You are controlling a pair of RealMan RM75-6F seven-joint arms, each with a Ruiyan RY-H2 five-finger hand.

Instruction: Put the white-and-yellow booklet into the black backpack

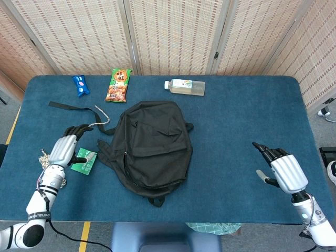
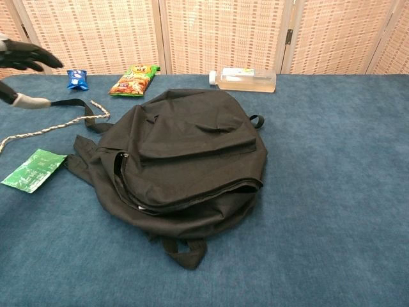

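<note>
The black backpack lies flat in the middle of the blue table, its flap down over the opening. Only a tiny white corner of the white-and-yellow booklet shows, in the chest view. My left hand hovers to the left of the bag with fingers spread and nothing in it. My right hand is far to the right of the bag, open and empty; the chest view does not show it.
A green packet lies just beside my left hand. A pale rope and a black strap trail at the left. A blue packet, a snack bag and a bottle line the far edge.
</note>
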